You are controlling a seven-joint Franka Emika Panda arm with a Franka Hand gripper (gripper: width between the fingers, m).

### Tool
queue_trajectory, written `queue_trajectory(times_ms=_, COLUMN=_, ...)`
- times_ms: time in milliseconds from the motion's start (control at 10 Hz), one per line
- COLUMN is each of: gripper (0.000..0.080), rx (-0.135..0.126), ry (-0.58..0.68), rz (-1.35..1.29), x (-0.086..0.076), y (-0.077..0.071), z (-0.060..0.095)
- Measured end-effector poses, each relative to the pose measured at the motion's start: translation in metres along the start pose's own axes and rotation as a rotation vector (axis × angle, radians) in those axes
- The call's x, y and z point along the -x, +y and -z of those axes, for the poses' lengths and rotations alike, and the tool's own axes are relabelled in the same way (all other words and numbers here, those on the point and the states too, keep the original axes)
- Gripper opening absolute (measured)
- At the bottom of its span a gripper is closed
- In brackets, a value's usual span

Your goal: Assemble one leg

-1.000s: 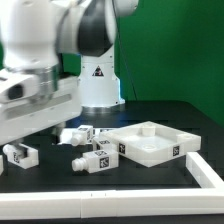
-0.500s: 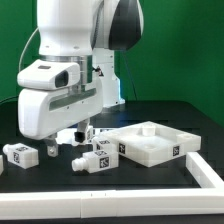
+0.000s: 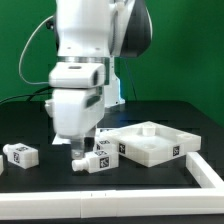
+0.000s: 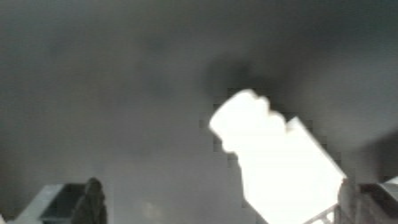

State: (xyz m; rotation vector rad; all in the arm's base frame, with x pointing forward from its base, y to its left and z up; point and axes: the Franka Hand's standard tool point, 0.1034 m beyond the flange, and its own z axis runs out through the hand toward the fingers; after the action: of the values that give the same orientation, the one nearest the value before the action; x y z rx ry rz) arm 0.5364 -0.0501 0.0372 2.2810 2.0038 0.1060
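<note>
Three legs, small white blocks with black-and-white tags, lie on the black table: one at the exterior view's far left (image 3: 20, 155), one in the middle (image 3: 94, 161) and one just behind it (image 3: 106, 146). My gripper (image 3: 80, 150) hangs low over the middle leg, its fingertips leaving it in plain view. In the blurred wrist view a bright white block (image 4: 276, 150) lies between my two fingers (image 4: 71, 205), closer to the other finger (image 4: 370, 205). The gripper (image 4: 222, 205) is open wide, and I cannot tell if it touches the block.
A large flat white square piece with a raised rim and a corner boss (image 3: 150, 142) lies just to the exterior view's right of the legs. A white bar (image 3: 208, 172) runs along the table's front and right edge. The arm's base (image 3: 98, 85) stands behind.
The arm has swung from the exterior view's left to the middle and turned, so the gripper now stands over the middle legs. The parts on the table have not moved.
</note>
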Motion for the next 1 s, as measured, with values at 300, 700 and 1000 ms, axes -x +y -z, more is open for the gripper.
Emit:
queue_trajectory(times_ms=300, gripper=0.0649, rx=-0.007, ry=-0.002, rz=-0.025, x=0.002, y=-0.001, z=-0.001)
queue_trajectory(times_ms=700, gripper=0.0649, rx=0.034, ry=-0.005, rz=0.102, x=-0.016, y=-0.005, z=-0.002)
queue_trajectory(times_ms=1000, gripper=0.0649, rx=0.038, ry=-0.002, rz=0.106, x=-0.015, y=-0.010, z=-0.003)
